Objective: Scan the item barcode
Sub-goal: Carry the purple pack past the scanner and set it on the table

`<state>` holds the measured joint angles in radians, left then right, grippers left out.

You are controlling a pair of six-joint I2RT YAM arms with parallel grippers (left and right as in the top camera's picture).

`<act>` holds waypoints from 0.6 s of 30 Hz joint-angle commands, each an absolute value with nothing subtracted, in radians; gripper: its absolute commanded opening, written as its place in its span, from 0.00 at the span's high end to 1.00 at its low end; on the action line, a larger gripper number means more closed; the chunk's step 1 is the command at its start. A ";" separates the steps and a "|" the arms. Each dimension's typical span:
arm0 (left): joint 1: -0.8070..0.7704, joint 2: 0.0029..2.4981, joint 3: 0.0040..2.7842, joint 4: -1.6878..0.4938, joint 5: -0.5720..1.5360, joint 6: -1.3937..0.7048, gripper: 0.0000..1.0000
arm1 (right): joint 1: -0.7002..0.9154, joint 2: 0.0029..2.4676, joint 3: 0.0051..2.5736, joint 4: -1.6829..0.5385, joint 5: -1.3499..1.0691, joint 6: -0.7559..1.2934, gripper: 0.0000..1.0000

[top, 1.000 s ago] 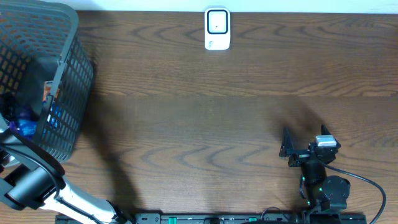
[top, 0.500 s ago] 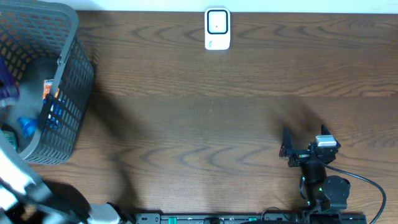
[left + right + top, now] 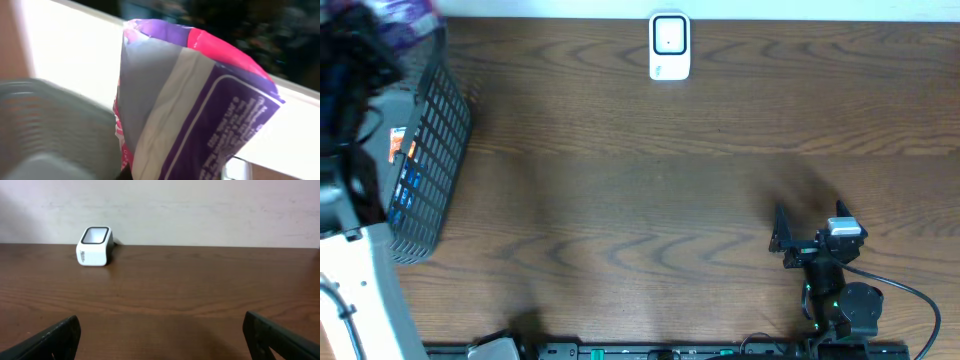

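Packet up in the air at the far left back corner: purple-and-pink foil packet (image 3: 200,100) hangs right in front of the left wrist camera, above the rim of the grey plastic mesh basket (image 3: 430,150). Left gripper (image 3: 370,35) is pinched down tight on the bottom of it; the fingers themselves are hidden under the packet in the wrist view, and the overhead view is smeared there. Purple panel with white print faces the camera. No barcode that I can make out on this side.

White boxy scanner with a dark window (image 3: 669,45) stands upright at the back middle of the brown wood-grain table (image 3: 620,200), well apart from the packet. Right gripper (image 3: 160,335) sits low at the front right, jaws spread wide, nothing in them, looking straight at the scanner.

Step in hand, as I read it: carry the packet over to the scanner window. Not scanned yet.

What could go wrong:
- grip looks like a thin pinch on slick foil, so a quick swing across the table could let the packet slide or drop out
- the packet is floppy and top-heavy above the pinch; it could fold over and hide the code
- code side unknown, so it may reach the window facing the wrong way and need a wrist turn
- low exit could snag the basket rim and drag the basket
- coming in too close could knock the light scanner over or push it back
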<state>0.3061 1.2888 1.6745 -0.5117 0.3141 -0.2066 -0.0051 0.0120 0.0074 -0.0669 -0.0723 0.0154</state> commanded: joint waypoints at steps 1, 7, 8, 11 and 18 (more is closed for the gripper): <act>0.134 1.309 1.689 -0.448 0.430 -0.328 0.93 | 0.002 0.007 0.006 -0.071 -0.069 0.029 0.01; -0.154 1.448 1.689 -0.426 0.434 -0.356 0.93 | 0.002 0.007 0.006 -0.071 -0.069 0.029 0.01; -0.187 1.484 1.689 -0.428 0.434 -0.356 0.92 | 0.002 0.007 0.006 -0.071 -0.069 0.029 0.01; -0.274 1.616 1.689 -0.424 0.434 -0.358 0.93 | 0.002 0.007 0.006 -0.071 -0.069 0.029 0.01; -0.455 1.932 1.689 -0.294 0.434 -0.533 0.93 | 0.002 0.007 0.006 -0.071 -0.069 0.029 0.01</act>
<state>-0.3847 1.8465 1.6760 -0.3626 0.4202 -0.4149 -0.0051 0.0120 0.0074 -0.0669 -0.0719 0.0154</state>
